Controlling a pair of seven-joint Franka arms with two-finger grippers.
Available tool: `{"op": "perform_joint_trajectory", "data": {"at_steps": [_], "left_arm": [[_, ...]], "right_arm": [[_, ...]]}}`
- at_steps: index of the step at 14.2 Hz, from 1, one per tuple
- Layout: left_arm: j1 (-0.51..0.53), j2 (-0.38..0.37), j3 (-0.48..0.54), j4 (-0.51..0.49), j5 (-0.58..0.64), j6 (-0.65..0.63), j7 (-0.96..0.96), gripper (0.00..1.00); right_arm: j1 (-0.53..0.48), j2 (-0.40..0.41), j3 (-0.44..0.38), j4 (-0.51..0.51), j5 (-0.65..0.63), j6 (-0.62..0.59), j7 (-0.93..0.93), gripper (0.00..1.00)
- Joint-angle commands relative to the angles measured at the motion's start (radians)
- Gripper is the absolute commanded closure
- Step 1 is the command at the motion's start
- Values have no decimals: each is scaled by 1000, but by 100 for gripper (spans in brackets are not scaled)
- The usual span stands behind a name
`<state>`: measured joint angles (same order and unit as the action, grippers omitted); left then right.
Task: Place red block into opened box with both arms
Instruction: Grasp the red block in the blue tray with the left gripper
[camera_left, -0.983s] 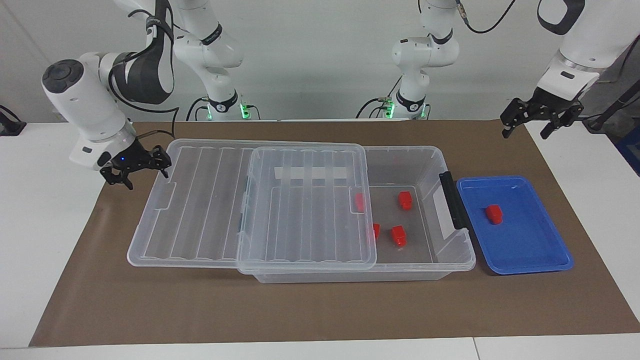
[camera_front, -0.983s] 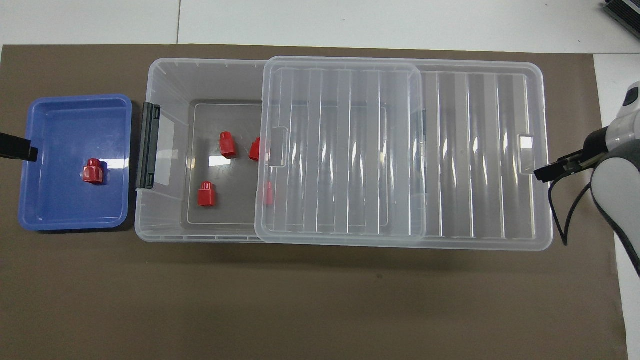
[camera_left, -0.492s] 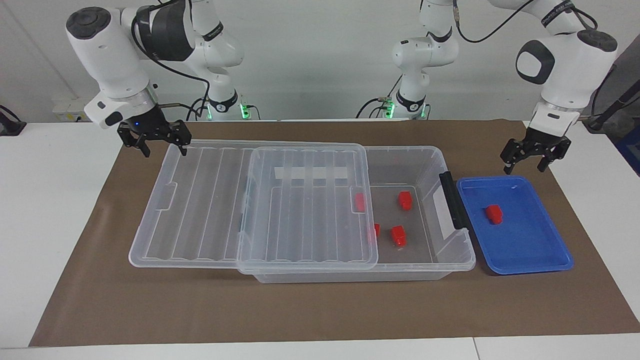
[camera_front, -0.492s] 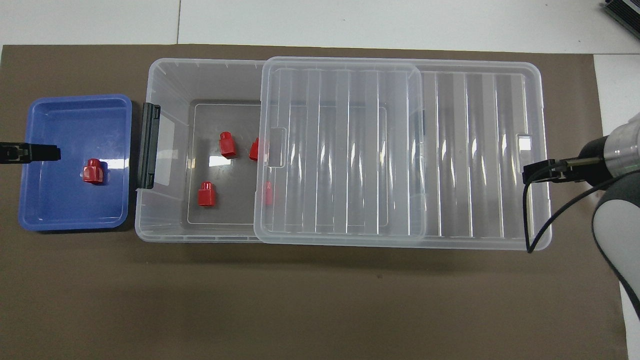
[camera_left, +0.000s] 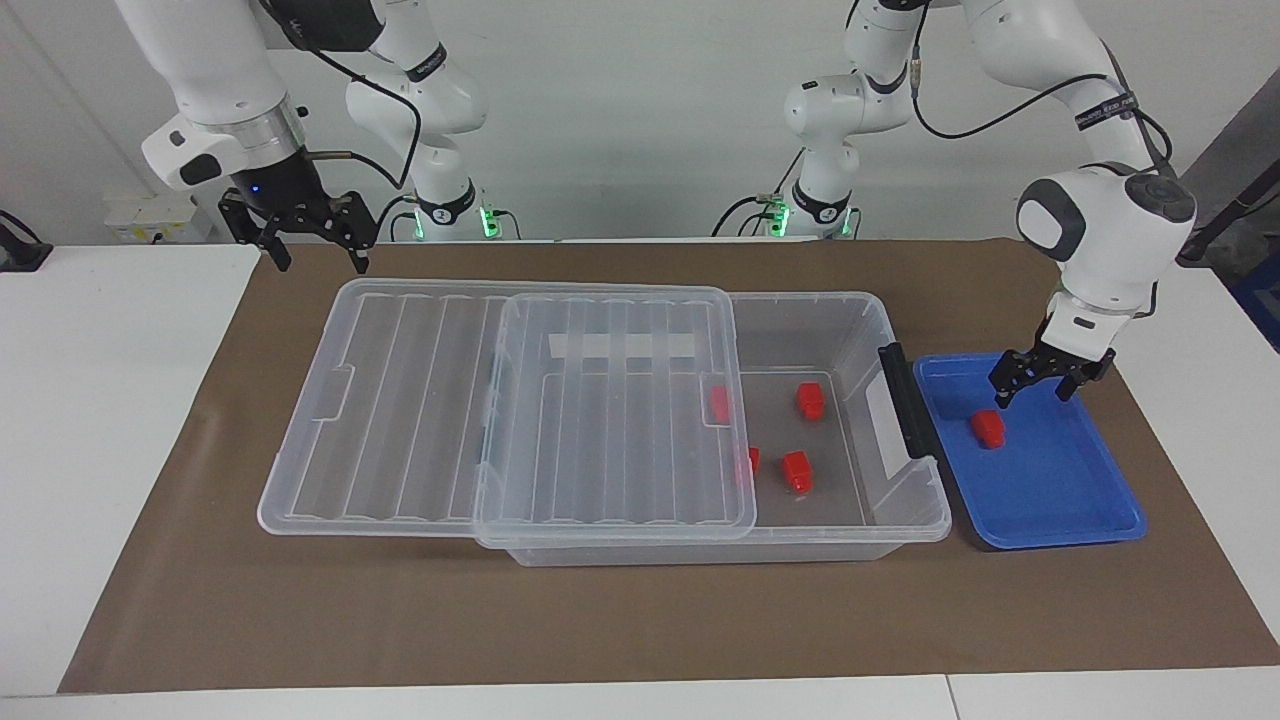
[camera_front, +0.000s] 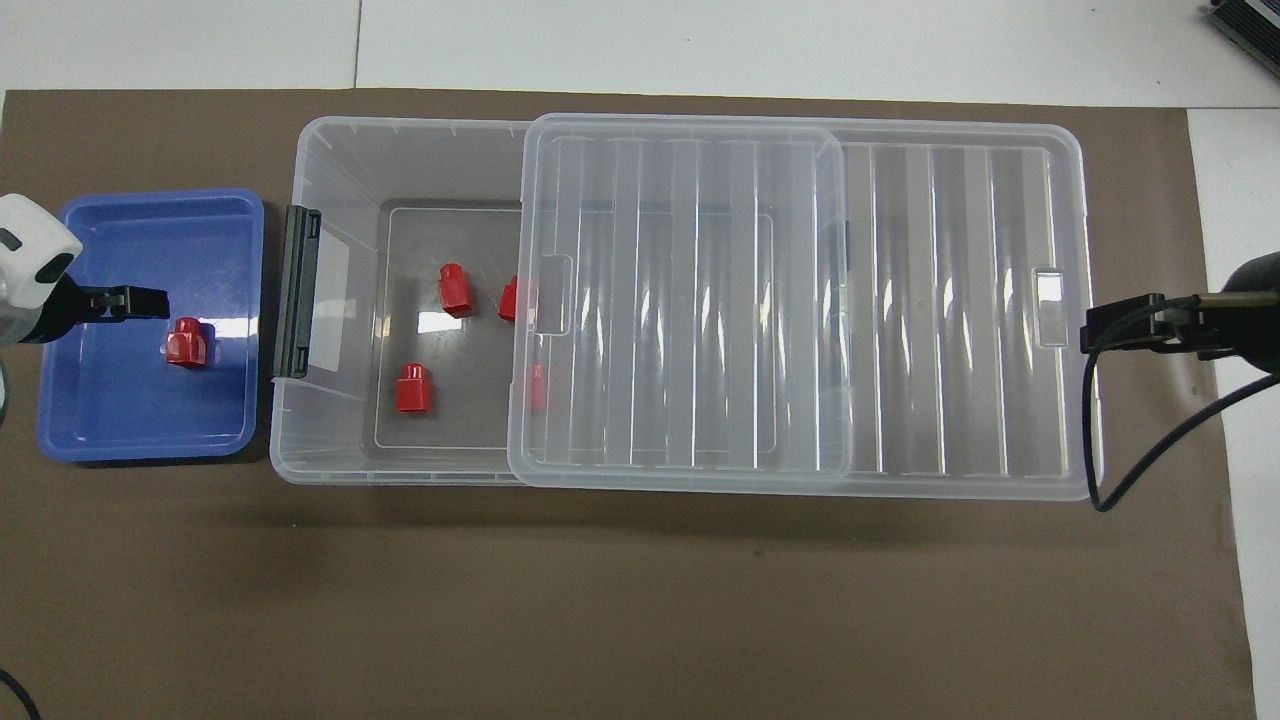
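Note:
One red block (camera_left: 988, 428) (camera_front: 186, 342) lies in the blue tray (camera_left: 1060, 535) (camera_front: 150, 450). My left gripper (camera_left: 1030, 397) (camera_front: 150, 298) hangs open low over that tray, just beside the block and not touching it. The box (camera_left: 860, 305) (camera_front: 400, 135) stands in the middle of the mat, and its ribbed lid (camera_left: 420, 400) (camera_front: 950, 300) is slid toward the right arm's end, so the latch end is uncovered. Several red blocks (camera_left: 810, 400) (camera_front: 454, 290) lie inside, some half under the lid. My right gripper (camera_left: 320, 262) (camera_front: 1095, 330) is open in the air over the lid's outer end.
A brown mat (camera_left: 640, 620) (camera_front: 640, 600) covers the table under the box and tray. The box's black latch (camera_left: 905, 400) (camera_front: 297, 290) stands between the open part and the tray. A cable (camera_front: 1140, 470) loops from the right arm over the mat.
The left gripper came down from high above the table to just over the tray, close to the block. The right gripper rose from beside the lid's end to above it.

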<state>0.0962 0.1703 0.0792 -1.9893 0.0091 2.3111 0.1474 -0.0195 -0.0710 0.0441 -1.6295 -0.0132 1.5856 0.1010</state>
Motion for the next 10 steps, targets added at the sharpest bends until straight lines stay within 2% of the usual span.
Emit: {"op": "perform_joint_trajectory", "data": {"at_steps": [1, 3, 6, 10], "left_arm": [[28, 41, -10, -46, 11, 80, -20, 0], [13, 50, -10, -63, 11, 100, -77, 0], [4, 110, -10, -83, 11, 172, -88, 0], [4, 110, -10, -91, 11, 174, -72, 0]], "right_arm": [[0, 56, 2, 97, -19, -73, 25, 1], [-2, 56, 2, 88, -21, -76, 26, 1], [0, 57, 2, 88, -37, -72, 26, 1], [1, 46, 8, 65, -25, -70, 68, 0]]}}
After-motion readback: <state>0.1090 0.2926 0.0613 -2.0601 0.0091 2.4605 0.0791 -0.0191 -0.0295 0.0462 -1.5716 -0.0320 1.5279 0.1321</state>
